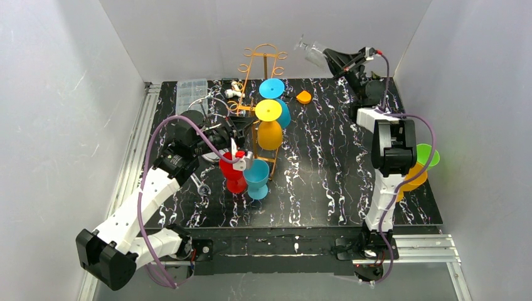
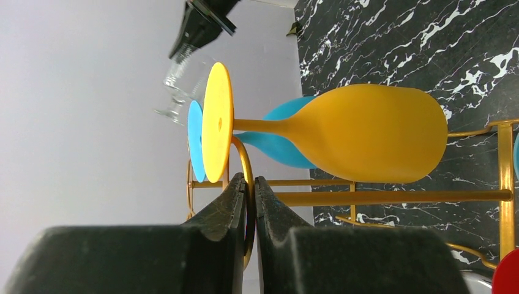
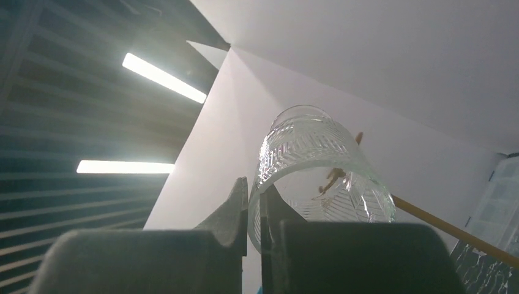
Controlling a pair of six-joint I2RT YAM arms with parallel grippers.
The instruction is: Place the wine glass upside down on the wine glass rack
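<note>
Step looks like the carry to the rack: left gripper (image 2: 251, 184) is pressed together on a gold wire of the wine glass rack (image 1: 264, 59), so hold that brace. Right gripper (image 3: 254, 190), pinching the bowl wall of the clear wine glass (image 1: 312, 51), should slide the stem slowly into a free rail, clear of the hung yellow glass (image 1: 270, 135) and blue glass (image 1: 272, 88). Glass is in the air at upper middle-right of the top view, just right of the rack's top loops, long axis diagonal with foot toward upper left and bowl lower right at the jaws; tilted, not plumb upside down.
</note>
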